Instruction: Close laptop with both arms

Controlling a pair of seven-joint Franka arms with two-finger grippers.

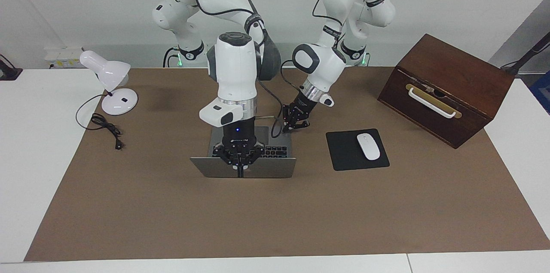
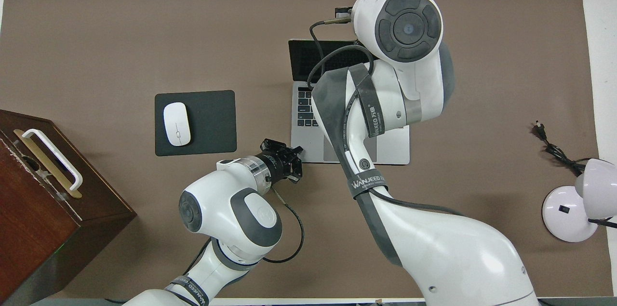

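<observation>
Under right arm (image 2: 385,103), laptop (image 2: 308,147) keyboard

A white mouse (image 1: 368,146) sits on a black mousepad (image 1: 343,152), a dark wooden box (image 1: 447,88) stands nearby, and a white desk lamp (image 1: 112,84) trails its black cord (image 1: 105,127).

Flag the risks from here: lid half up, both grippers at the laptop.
1. The right gripper, shut, meets the lid's top edge on a narrow tip; it may slip off the laptop.
2. The left gripper, shut, sits at the base's corner nearest the robots; if it bears lightly, the base could slide.
3. The right arm's cable hangs over the keyboard and might be pinched as the lid closes.
</observation>
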